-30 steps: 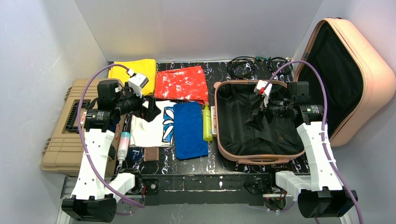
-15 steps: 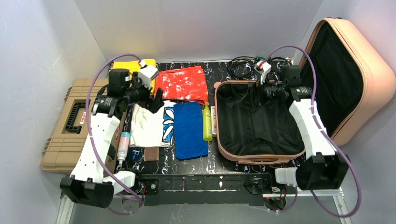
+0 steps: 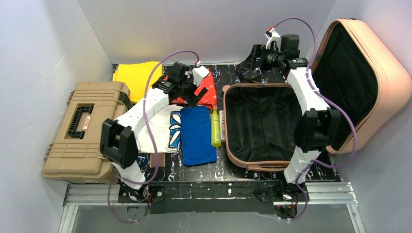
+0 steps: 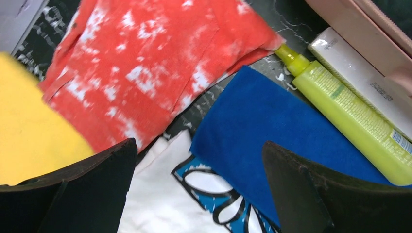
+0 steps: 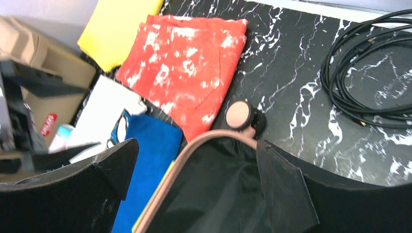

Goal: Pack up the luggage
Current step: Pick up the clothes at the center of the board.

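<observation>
The luggage [image 3: 252, 160] lies open on the right of the table, its black lining [image 5: 223, 189] bare and its peach-pink lid [image 3: 388, 82] leaning on the right wall. My left gripper [image 3: 194, 96] hovers open where the red cloth [image 4: 145, 63], blue cloth [image 4: 272, 126] and white flower-print shirt [image 4: 165, 204] meet, holding nothing [image 4: 198, 143]. My right gripper [image 3: 248, 63] stands open and empty above the luggage's far left corner [image 5: 196, 145], by its wheel [image 5: 239, 114]. A yellow cloth [image 3: 138, 75] lies at the back left. A lime bottle [image 4: 350, 111] lies beside the luggage.
A tan toolbox [image 3: 80, 128] stands at the left edge. Black cables [image 5: 369, 73] are coiled behind the luggage at the back wall. A white box [image 4: 359, 73] lies between the bottle and the luggage. A small brown item [image 3: 156, 159] sits near the front edge.
Both arms have reached toward the back. The left gripper went right from the shirt's upper middle to the red cloth. The right gripper moved out of the luggage to its far corner. Both stayed open.
</observation>
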